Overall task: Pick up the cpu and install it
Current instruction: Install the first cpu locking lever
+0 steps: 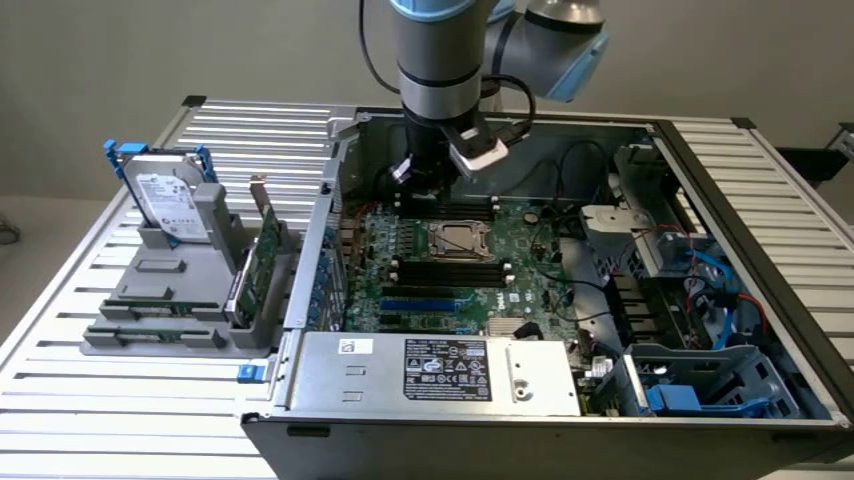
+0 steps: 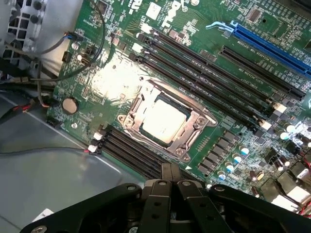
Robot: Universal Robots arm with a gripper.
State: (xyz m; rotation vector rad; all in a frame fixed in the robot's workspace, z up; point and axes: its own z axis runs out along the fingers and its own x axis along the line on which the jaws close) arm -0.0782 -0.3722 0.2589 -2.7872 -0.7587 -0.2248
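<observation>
The cpu [image 2: 163,121], a small square chip with a pale silver top, lies flat in the metal-framed socket [image 2: 201,121] in the middle of the green motherboard [image 2: 121,29]. In the exterior view the cpu [image 1: 457,240] sits in the open computer case [image 1: 747,250]. My gripper [image 2: 171,171] hangs above the board just off one side of the socket, its black fingers pressed together with nothing between them. In the exterior view the gripper [image 1: 422,192] stands over the board's far side, a little behind the socket.
Black memory slots [image 2: 214,73] flank the socket, and a blue card slot [image 2: 272,46] lies beyond them. Loose cables [image 2: 43,82] run by the case wall. Outside the case, on the exterior view's left, a grey rack [image 1: 160,300] holds a hard drive [image 1: 167,200] and green cards [image 1: 262,262].
</observation>
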